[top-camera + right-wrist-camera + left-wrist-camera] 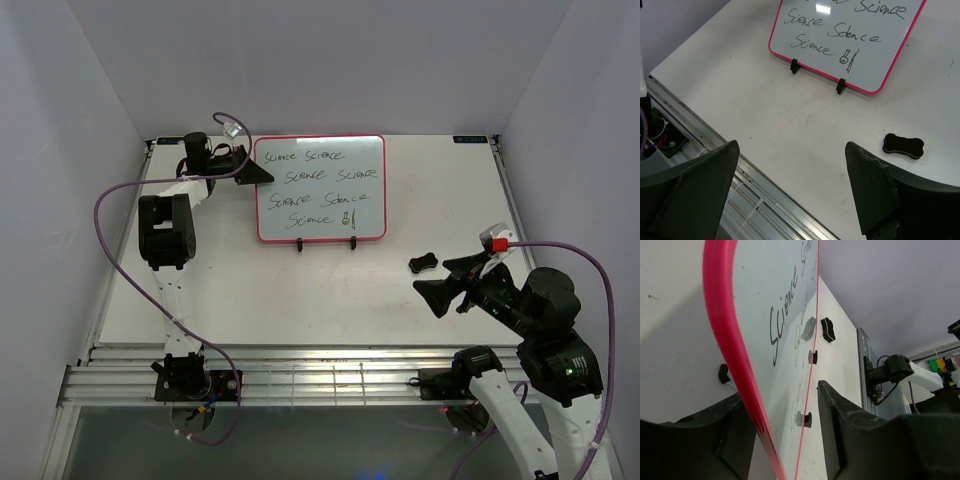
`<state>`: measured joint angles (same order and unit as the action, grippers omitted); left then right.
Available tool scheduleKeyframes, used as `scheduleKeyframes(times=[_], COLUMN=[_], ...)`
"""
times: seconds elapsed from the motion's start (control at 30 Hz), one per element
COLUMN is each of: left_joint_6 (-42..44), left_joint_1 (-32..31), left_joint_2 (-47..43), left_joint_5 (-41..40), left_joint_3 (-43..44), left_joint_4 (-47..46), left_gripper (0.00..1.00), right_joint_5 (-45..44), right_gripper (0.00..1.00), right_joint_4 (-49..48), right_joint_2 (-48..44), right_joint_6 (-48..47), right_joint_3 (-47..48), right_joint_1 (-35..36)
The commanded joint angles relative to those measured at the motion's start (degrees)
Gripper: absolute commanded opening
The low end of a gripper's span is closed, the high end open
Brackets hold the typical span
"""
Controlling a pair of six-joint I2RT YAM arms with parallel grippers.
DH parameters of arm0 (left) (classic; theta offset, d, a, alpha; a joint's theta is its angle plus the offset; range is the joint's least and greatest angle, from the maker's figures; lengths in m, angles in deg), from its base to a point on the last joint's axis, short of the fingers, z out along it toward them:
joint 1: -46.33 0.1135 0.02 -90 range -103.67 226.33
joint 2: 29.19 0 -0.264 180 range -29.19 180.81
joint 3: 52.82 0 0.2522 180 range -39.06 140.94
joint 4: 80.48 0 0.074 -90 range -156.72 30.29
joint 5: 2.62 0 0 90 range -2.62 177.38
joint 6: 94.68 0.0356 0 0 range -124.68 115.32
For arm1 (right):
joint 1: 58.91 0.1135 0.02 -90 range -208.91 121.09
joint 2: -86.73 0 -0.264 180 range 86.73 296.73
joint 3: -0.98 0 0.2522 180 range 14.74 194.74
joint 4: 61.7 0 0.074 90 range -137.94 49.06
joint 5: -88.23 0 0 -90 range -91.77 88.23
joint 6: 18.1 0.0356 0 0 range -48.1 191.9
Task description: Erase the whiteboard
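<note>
The whiteboard (320,188) has a pink-red frame and stands on two small black feet at the back middle of the table. It bears several black handwritten "Science" words. It also shows in the right wrist view (850,40) and edge-on in the left wrist view (765,305). My left gripper (252,166) is open with its jaws on either side of the board's upper left edge (780,392); a gap shows at the front finger. The black bone-shaped eraser (425,264) lies on the table right of the board (903,146). My right gripper (432,278) is open and empty, above the table just beside the eraser (791,145).
The black feet (794,66) stick out under the board's bottom edge. Aluminium rails (300,375) run along the table's near edge. White walls close in the left, back and right sides. Purple cables (110,200) loop from both arms.
</note>
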<state>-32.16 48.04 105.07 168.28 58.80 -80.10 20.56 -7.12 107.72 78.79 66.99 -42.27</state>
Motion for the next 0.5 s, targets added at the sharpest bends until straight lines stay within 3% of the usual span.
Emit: scheduleKeyframes(times=[0.0, 0.23, 0.47], left_joint_6=[-1.3, -5.0, -7.1], left_joint_1=[0.1, -0.6, -0.8], left_joint_2=[-0.6, 0.7, 0.7], left_joint_5=[3.3, 4.0, 4.1], left_joint_3=[1.2, 0.6, -1.2], left_joint_4=[-3.3, -8.4, -11.8], left_gripper=[0.57, 0.40, 0.39], right_joint_5=[0.8, 1.0, 0.9], right_gripper=[0.92, 0.93, 0.93], right_joint_4=[-2.1, -2.1, -2.3], right_joint_2=[0.7, 1.2, 1.1], right_joint_6=[0.0, 0.1, 0.0], right_joint_3=[2.2, 1.7, 1.4], right_joint_1=[0.3, 0.3, 0.3])
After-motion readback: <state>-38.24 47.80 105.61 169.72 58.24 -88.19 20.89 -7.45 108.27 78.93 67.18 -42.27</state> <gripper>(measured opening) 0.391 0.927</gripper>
